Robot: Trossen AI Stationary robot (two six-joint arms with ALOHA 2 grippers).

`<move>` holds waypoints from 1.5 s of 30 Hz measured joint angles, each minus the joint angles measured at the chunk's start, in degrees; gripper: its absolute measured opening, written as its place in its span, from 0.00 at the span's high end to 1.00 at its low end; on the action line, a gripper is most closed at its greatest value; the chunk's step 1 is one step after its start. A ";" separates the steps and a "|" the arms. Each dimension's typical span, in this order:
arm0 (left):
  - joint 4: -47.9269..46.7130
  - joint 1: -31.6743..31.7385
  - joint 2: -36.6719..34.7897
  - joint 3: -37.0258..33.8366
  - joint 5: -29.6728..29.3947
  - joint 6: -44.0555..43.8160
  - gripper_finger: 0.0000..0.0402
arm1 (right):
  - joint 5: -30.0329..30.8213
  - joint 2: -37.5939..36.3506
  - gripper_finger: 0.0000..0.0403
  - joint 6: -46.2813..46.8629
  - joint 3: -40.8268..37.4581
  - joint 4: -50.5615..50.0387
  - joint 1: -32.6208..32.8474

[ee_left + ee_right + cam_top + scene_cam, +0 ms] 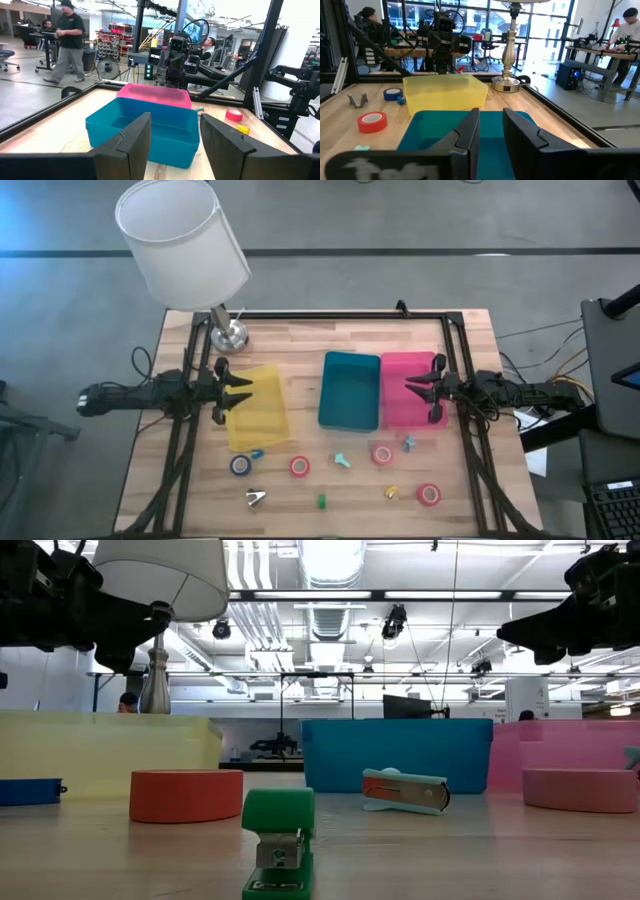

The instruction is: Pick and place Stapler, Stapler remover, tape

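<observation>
My left gripper hangs open and empty above the yellow tray; its own wrist view shows the gap between its fingers. My right gripper hangs open and empty above the pink tray; its own wrist view also shows it. On the table's near part lie a blue tape roll, a red roll, a pink roll and a red roll. Small staplers lie among them: green, teal and blue. A silver stapler remover lies at the near left.
A teal tray stands between the yellow and pink trays. A table lamp with a white shade stands at the far left corner. A small yellow thing and a light-blue one lie near the right rolls. A black frame edges the table.
</observation>
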 joint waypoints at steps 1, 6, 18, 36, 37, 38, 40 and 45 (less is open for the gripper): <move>0.00 0.00 -0.01 -0.02 0.00 -0.01 0.57 | -0.02 -0.01 0.79 0.06 -0.01 -0.01 -0.02; 0.00 0.02 -0.01 0.00 0.00 -0.01 0.57 | 0.00 -0.01 0.78 0.11 -0.01 0.00 -0.01; 0.00 0.00 0.00 0.00 0.00 0.00 0.57 | 0.00 0.00 0.83 0.01 -0.02 -0.02 0.00; 0.00 0.02 0.01 0.00 0.00 0.01 0.57 | -0.01 0.00 0.78 0.01 -0.02 0.00 -0.01; 0.00 0.00 0.01 -0.02 0.00 -0.01 0.57 | 0.00 -0.01 0.78 0.11 0.00 -0.02 -0.01; 0.00 0.01 -0.01 0.00 0.00 0.00 0.57 | 0.00 0.00 0.78 0.13 0.00 -0.01 0.00; 0.00 0.01 0.01 0.00 0.00 0.00 0.57 | 0.00 0.01 0.79 0.00 -0.02 -0.02 -0.02; 0.00 0.00 0.01 -0.02 0.00 -0.01 0.57 | 0.00 0.00 0.82 0.01 0.00 -0.01 -0.01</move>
